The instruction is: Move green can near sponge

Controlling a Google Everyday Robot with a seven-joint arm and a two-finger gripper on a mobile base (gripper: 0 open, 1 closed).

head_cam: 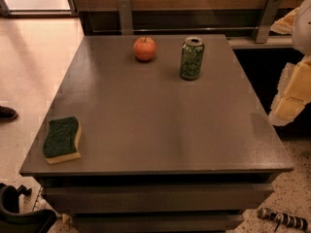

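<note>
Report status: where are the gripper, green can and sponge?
Gripper at right edge, off table. Green can upright, far side, beside apple. Sponge near left corner. Nothing between them.

Gripper (296, 89): I see only its pale yellow-and-white bulk at the right edge, beside the table (160, 130); the frame cuts off the arm behind it.

Green can (192, 58): I cannot read the pale lettering.

Shoe (7, 113): dark, cropped by the left edge.

Black object (22, 215): bottom-left corner, cut off, unidentifiable.

Striped item (284, 219): on the floor at bottom right, too small to tell.

Table's lower tiers: cropped by the bottom edge.
</note>
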